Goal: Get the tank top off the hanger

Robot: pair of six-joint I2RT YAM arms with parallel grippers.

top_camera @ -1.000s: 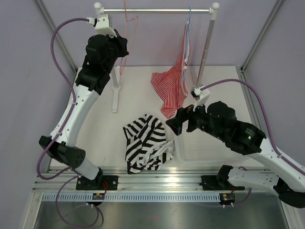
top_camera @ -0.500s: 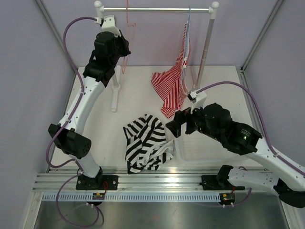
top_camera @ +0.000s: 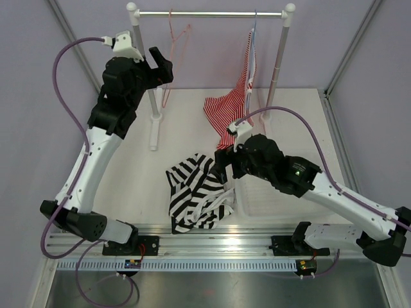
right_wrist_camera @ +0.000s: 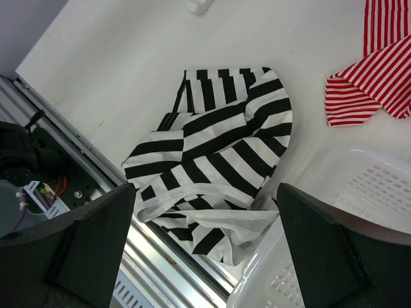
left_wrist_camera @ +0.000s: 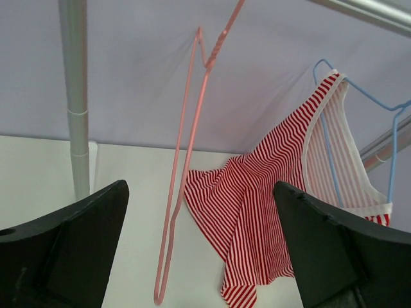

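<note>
Tank top (top_camera: 196,192) off hanger (top_camera: 173,61), crumpled on table (top_camera: 128,160) against basket (right_wrist_camera: 359,186); hanger bare on rail (top_camera: 212,13). Left gripper (left_wrist_camera: 199,192), right gripper (right_wrist_camera: 205,192) both released, empty. Removal looks done imo; next we just retract.

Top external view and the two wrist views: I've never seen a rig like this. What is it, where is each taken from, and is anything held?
Two robot arms are bolted at the near edge of a table. The top view looks down from above and behind; each wrist view looks out between that arm's dark fingers. The left hand, open, faces the bare pink hanger on the rail. The right hand, open, hovers over the striped tank top, crumpled on the table beside a white basket. Nothing is held.
</note>
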